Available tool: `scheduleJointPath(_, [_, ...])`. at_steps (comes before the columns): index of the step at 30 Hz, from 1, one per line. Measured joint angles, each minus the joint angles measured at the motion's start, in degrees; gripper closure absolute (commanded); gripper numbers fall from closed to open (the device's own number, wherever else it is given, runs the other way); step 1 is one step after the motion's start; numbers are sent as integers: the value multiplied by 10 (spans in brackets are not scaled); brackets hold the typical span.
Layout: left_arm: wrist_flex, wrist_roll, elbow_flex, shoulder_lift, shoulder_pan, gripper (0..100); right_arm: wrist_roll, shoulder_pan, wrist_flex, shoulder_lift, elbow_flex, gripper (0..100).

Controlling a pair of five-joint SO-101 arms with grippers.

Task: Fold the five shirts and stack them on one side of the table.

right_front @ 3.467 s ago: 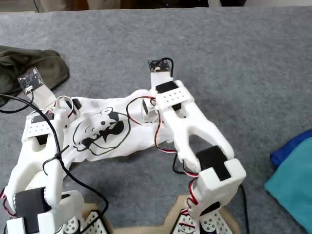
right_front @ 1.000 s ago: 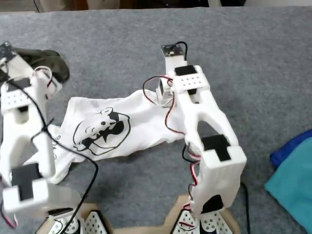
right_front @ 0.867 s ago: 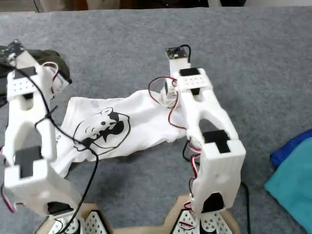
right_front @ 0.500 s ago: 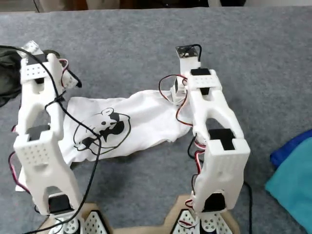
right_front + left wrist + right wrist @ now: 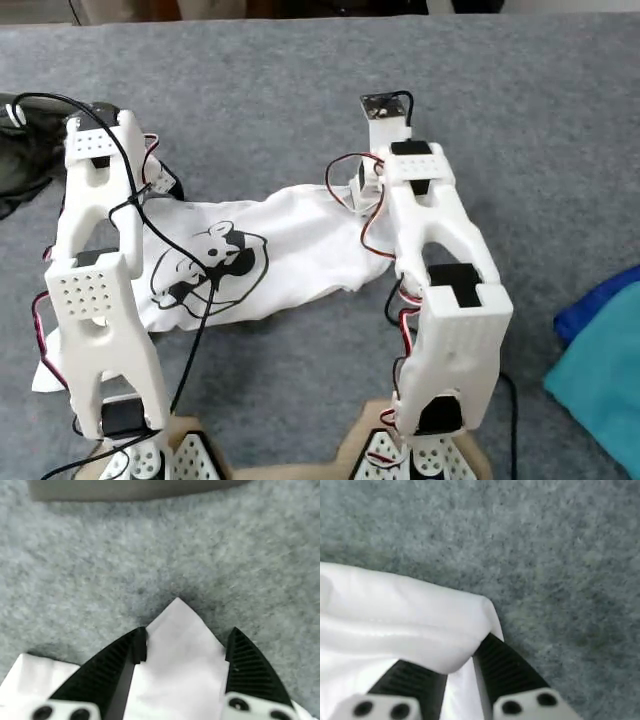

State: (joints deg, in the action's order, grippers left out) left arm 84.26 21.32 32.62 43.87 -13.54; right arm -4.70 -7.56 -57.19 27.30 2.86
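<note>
Two arms: both mine, side by side over the white shirt, one at each end of it.
Left gripper: fingers spread wide, one on each side of a pointed corner of the white shirt. The cloth lies between them, not pinched.
Left gripper, from above: at the far left corner of the shirt, just beside the dark shirt.
Right gripper: fingers pressed together on a folded edge of the white shirt. A thin strip of cloth sits between them and the fold drapes over one finger.
Right gripper, from above: at the far right corner of the shirt.
White shirt: in the middle of the table, spread out sideways but rumpled, not folded. The black print faces up toward its left half.
Dark shirt: bunched in a heap at the far left edge of the table, apart from the white one.
Blue shirt: at the right edge, well apart from the white shirt.
Teal shirt: touching the blue one, on its near side. Can't tell whether either is folded.
</note>
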Motion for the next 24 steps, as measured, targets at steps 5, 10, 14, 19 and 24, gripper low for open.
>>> scheduleJointPath(5, [-11,4,0,0,0,789,0,0,0,0,0,992])
scheduleJointPath(10, [-11,4,0,0,-10,826,0,0,0,0,0,992])
scheduleJointPath(14, [-12,4,0,0,-12,826,0,0,0,0,0,992])
scheduleJointPath(19, [-18,19,0,0,-12,872,0,0,0,0,0,992])
scheduleJointPath(24, [-27,19,0,0,-12,972,0,0,0,0,0,992])
